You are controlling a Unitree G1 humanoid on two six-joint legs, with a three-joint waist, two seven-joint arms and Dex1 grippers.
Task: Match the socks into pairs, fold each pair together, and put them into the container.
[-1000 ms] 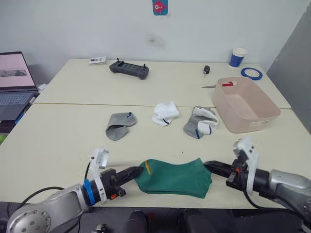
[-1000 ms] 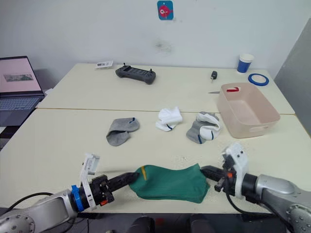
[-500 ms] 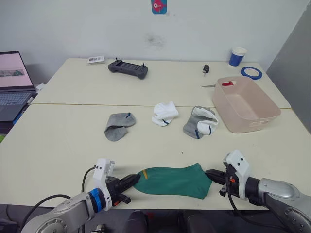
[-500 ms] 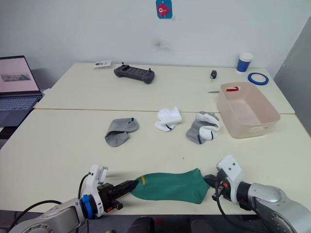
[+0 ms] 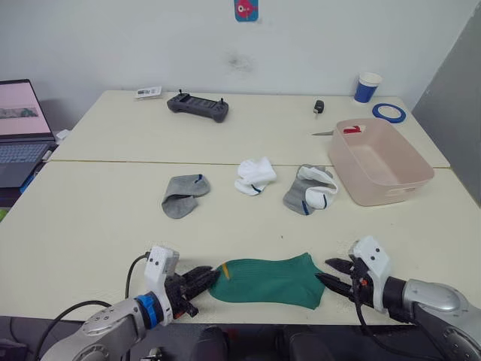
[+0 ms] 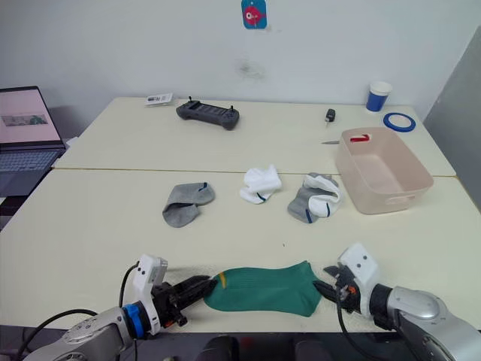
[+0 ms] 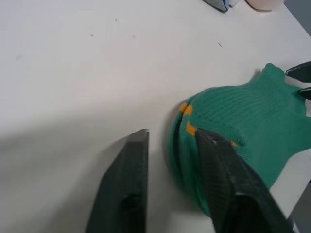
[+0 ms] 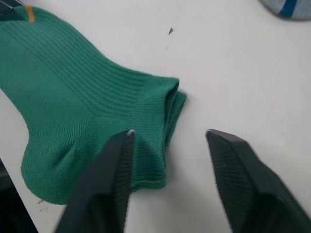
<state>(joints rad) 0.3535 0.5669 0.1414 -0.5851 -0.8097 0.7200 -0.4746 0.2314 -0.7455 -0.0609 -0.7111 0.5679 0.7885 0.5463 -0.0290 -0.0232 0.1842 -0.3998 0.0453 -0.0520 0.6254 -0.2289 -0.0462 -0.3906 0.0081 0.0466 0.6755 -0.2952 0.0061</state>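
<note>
You see the big table (image 5: 90, 226) with the pink container (image 5: 382, 160) far on its right side, then the green socks (image 5: 269, 280) lying flat at the near edge, and your left gripper (image 5: 204, 279) and right gripper (image 5: 331, 272) at each end, both open, holding nothing.

The two green ribbed ankle socks with yellow marks (image 5: 267, 280) lie stacked flat at the table's near edge, at 6 o'clock, long axis running 9 to 3, the yellow marks at the 9 o'clock end. One grey sock with a blue mark (image 5: 183, 194) lies crumpled mid-table. The white sock with a dark-blue mark (image 5: 255, 175) sits just beside it toward 3 o'clock, bunched up. Further that way, a grey sock and a white sock (image 5: 310, 189) lie tangled together (touching). The pale pink rectangular plastic bin (image 5: 412, 179) stands upright at 2 o'clock, no socks inside.
</note>
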